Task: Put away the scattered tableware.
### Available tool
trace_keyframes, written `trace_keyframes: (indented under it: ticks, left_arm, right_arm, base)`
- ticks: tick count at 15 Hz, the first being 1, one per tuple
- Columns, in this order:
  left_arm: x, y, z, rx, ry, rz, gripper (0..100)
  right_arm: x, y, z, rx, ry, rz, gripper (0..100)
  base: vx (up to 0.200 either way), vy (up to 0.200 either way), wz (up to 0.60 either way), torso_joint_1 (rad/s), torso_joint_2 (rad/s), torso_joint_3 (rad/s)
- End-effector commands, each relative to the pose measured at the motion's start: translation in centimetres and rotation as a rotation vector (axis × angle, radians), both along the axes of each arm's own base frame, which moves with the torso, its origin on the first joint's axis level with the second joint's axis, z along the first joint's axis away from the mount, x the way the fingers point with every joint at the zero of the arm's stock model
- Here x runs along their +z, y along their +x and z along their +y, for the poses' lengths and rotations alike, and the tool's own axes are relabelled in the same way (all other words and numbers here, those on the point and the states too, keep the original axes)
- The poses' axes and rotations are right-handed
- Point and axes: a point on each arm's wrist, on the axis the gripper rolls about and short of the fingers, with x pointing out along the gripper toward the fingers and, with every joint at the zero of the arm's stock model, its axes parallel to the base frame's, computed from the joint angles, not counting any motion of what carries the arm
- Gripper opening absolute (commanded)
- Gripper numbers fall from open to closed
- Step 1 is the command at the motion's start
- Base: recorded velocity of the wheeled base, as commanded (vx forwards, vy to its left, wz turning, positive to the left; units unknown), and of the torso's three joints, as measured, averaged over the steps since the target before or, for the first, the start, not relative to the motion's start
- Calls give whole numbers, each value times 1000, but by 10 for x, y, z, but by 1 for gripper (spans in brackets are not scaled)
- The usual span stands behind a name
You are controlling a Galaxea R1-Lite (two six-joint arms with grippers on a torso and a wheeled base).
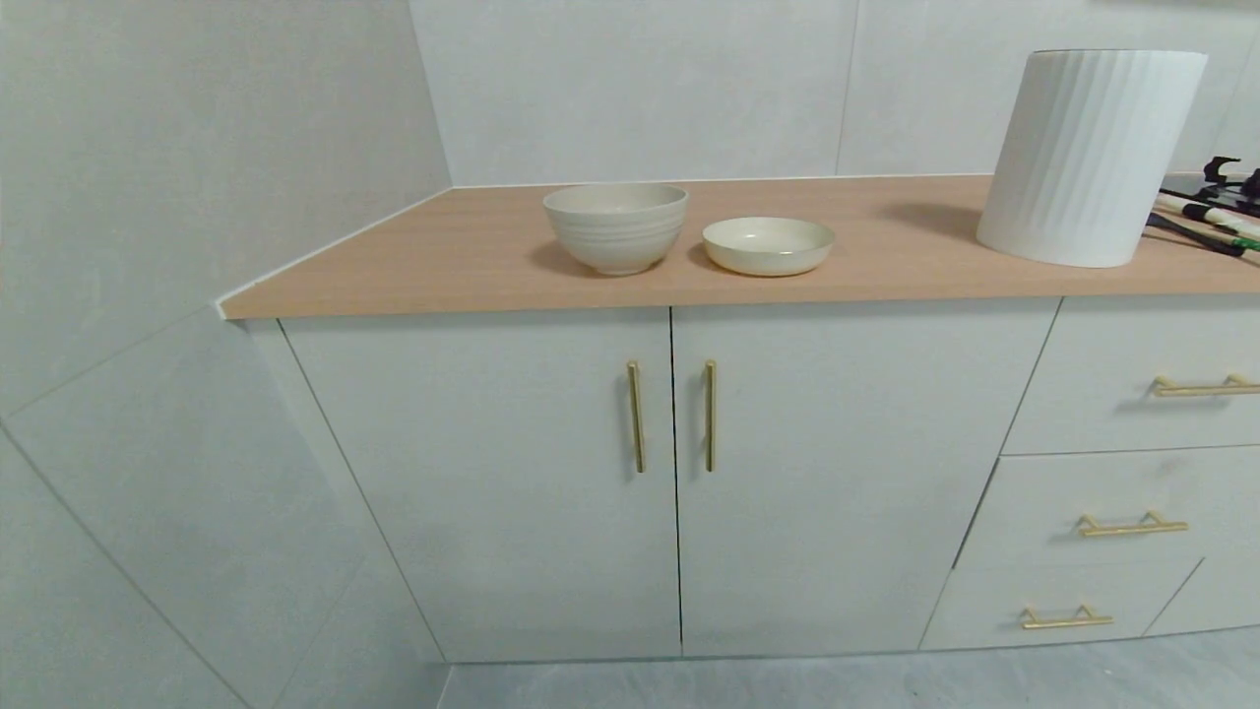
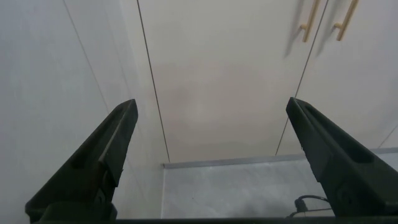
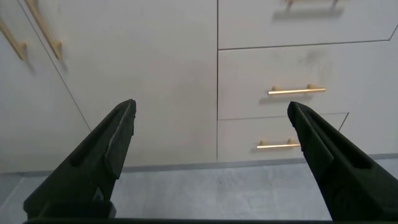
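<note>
Two dishes sat on the counter, both grippers empty

A deep cream ribbed bowl (image 1: 615, 226) and a shallow cream dish (image 1: 768, 245) sat just beside each other on the light wood countertop (image 1: 886, 271). A tall white ribbed cylinder (image 1: 1091, 156) stood further along it. Below the countertop, the left gripper (image 2: 211, 106) and right gripper (image 3: 211, 107) faced the pale cabinet fronts (image 1: 492, 473), fingers spread wide and holding nothing.

Tiled walls (image 1: 197, 148); wood countertop (image 1: 472, 266); white cabinet (image 1: 492, 492), brass handles (image 1: 636, 416); grey floor (image 1: 886, 679).
</note>
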Motion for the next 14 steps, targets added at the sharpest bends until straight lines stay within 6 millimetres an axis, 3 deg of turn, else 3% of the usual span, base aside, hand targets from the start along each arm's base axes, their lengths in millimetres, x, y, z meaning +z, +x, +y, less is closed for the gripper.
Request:
trace_keyframes:
  ticks: [1, 5, 8, 14]
  left_arm:
    - [0, 0, 0, 0, 0, 0, 100]
    - [0, 0, 0, 0, 1, 0, 100]
    - [0, 0, 0, 0, 0, 0, 100]
    - [0, 0, 0, 0, 0, 0, 100]
  right_arm:
    - [0, 0, 0, 0, 0, 0, 100]
    - [0, 0, 0, 0, 0, 0, 100]
    - [0, 0, 0, 0, 1, 0, 100]
    - [0, 0, 0, 2, -5, 0, 100]
  base:
    - [0, 0, 0, -27, 100, 46]
    - [0, 0, 0, -3, 13, 8]
    - [200, 0, 0, -4, 4, 4]
    - [0, 0, 0, 0, 0, 0]
